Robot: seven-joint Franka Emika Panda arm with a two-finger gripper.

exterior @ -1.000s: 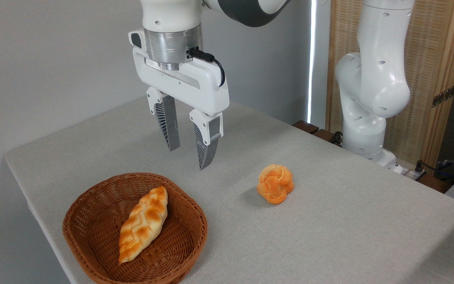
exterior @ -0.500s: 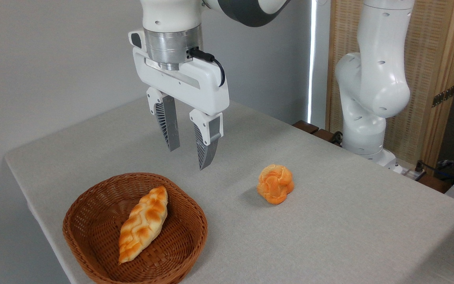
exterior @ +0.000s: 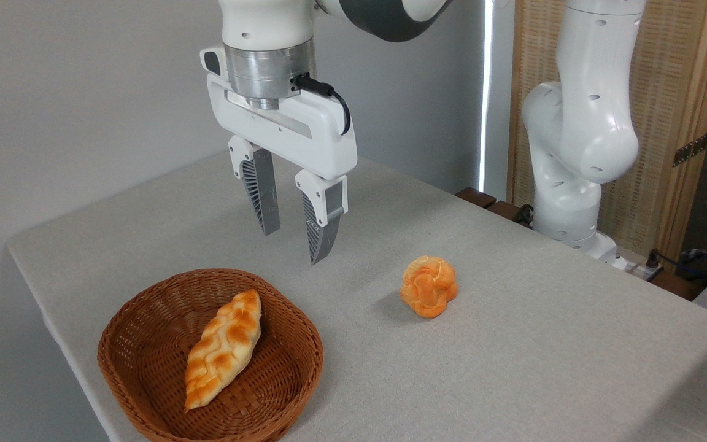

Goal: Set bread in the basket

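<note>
Orange bread [exterior: 429,286] sits on the grey table [exterior: 544,356], not in the basket [exterior: 145,380] yet.

Brown and woven, the basket is the big thing to look from. The bread is off to its right, well apart from it, all alone on the cloth. A long braided loaf [exterior: 223,348] already lies inside the basket. The gripper [exterior: 295,245] hangs in the air above the basket's back rim, to the left of the bread. Its two fingers are wide open and hold nothing. The bread looks small, round and bumpy, so it is likely light and maybe a bit squishy. A good place to grab looks like its two round sides, near the middle. The fingers may need to squeeze softly so it does not squash or roll away.
</note>
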